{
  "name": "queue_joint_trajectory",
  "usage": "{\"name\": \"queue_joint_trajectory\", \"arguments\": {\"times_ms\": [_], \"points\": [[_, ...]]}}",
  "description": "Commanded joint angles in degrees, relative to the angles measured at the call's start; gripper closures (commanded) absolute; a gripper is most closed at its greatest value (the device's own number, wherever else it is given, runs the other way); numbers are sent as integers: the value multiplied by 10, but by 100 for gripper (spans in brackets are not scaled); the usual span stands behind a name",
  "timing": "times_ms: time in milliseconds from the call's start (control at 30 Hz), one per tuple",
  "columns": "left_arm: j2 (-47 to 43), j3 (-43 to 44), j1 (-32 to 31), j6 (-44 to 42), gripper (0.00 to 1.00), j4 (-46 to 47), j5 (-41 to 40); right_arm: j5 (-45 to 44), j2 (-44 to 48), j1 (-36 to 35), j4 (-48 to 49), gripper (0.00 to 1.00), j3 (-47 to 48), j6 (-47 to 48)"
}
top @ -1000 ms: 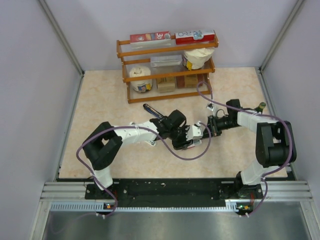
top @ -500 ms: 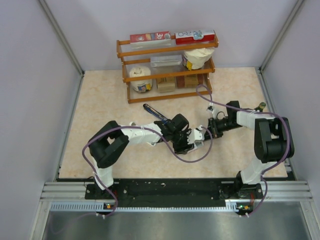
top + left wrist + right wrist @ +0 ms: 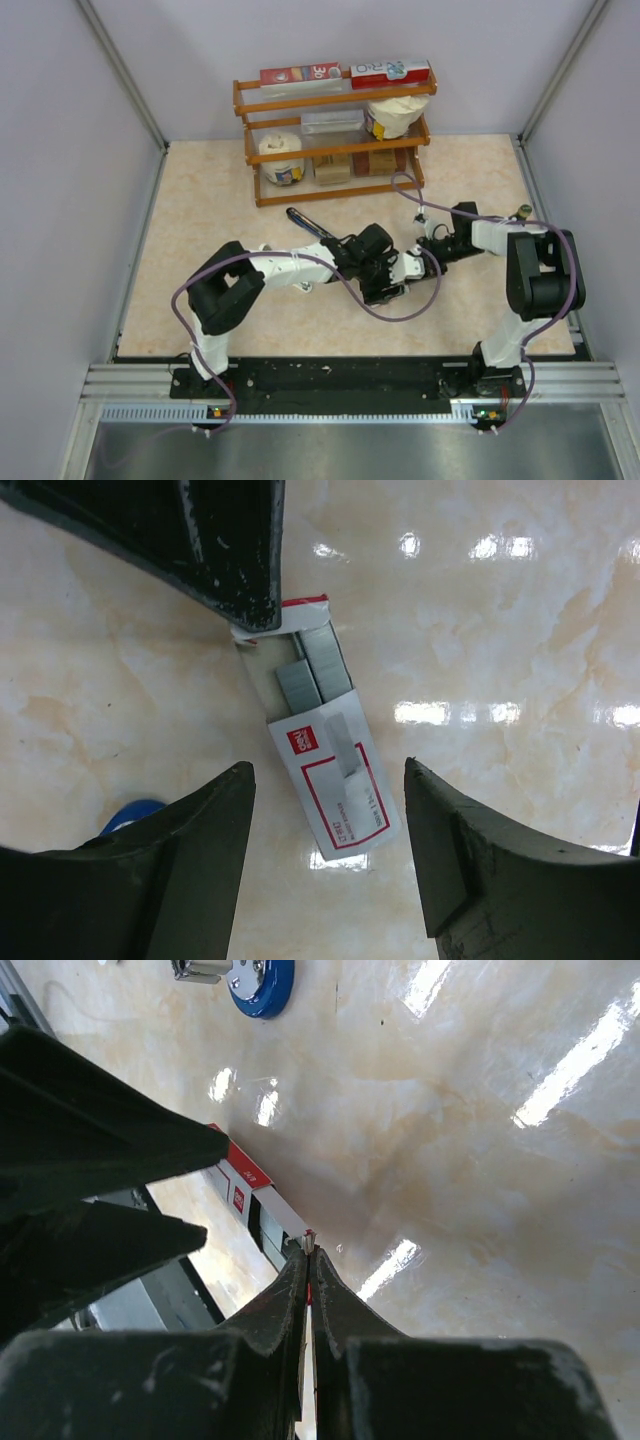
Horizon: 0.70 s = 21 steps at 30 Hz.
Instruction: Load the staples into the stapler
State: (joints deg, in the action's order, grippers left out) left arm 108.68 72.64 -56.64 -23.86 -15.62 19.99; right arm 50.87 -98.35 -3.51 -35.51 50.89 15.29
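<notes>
L gripper [image 3: 325, 770], jaws just widened to approx half & holding nothing, straddles the small red-and-white cardboard staple box [image 3: 345, 800] lying well in front of the wooden shelf rack [image 3: 335, 140], R gripper [image 3: 308, 1250] pinched shut on its tray end, so the grey metal staple strips [image 3: 312, 670] look exposed for pickup.

arms [image 3: 285, 268]: 2 | staple box [image 3: 340, 785]: 1 | wooden rack [image 3: 335, 150]: 1 | blue stapler [image 3: 303, 222]: 1
</notes>
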Motion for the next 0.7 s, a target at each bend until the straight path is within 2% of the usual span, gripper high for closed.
{"name": "queue_joint_trajectory", "arguments": {"times_ms": [0, 300, 567, 667], "points": [[28, 38, -14, 12, 34, -24, -13, -1, -4, 4, -2, 100, 22, 4], [56, 44, -24, 7, 34, -28, -55, 0, -2, 5, -1, 100, 22, 5], [62, 44, -24, 5, 48, -36, -59, -6, -2, 6, -2, 100, 21, 5], [60, 41, -25, 1, 50, -36, -61, -9, -2, 12, -2, 100, 24, 5]]}}
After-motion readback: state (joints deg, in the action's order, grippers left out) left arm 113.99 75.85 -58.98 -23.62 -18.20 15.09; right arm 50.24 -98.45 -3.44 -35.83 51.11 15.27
